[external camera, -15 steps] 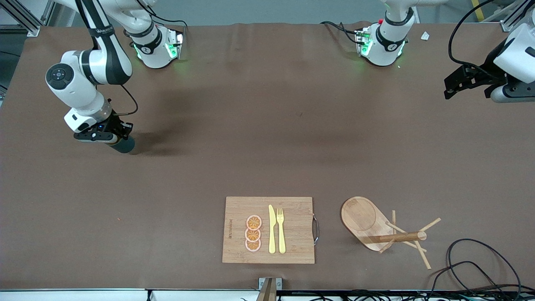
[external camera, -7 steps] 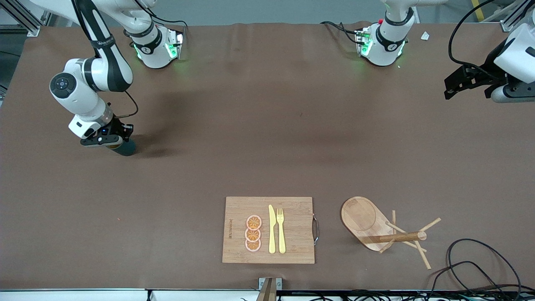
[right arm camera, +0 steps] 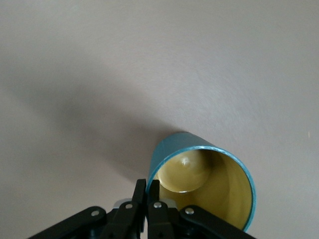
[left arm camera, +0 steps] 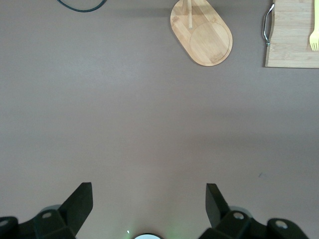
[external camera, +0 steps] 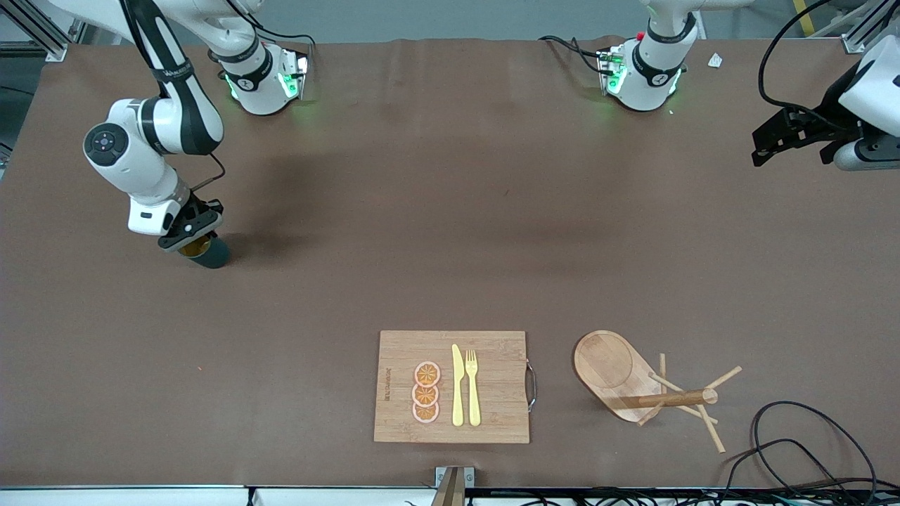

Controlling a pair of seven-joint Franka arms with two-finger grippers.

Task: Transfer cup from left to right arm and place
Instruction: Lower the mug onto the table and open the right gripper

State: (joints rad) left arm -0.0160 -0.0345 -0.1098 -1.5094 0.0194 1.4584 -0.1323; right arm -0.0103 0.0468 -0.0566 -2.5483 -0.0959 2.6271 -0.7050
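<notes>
The cup, dark teal with a yellowish inside, hangs tilted from my right gripper at the right arm's end of the table. In the right wrist view that gripper is shut on the cup's rim, one finger inside the wall and one outside. The cup's base is at or just above the brown table; I cannot tell if it touches. My left gripper waits in the air over the left arm's end of the table. Its jaws stand wide open with nothing between them.
A wooden cutting board with orange slices, a yellow knife and a yellow fork lies near the front edge. Beside it, toward the left arm's end, a wooden peg stand stands upright. Black cables coil at that front corner.
My right arm has carried the cup a little toward the front camera and turned its wrist, so the cup's yellowish mouth now shows. The left gripper has barely shifted.
</notes>
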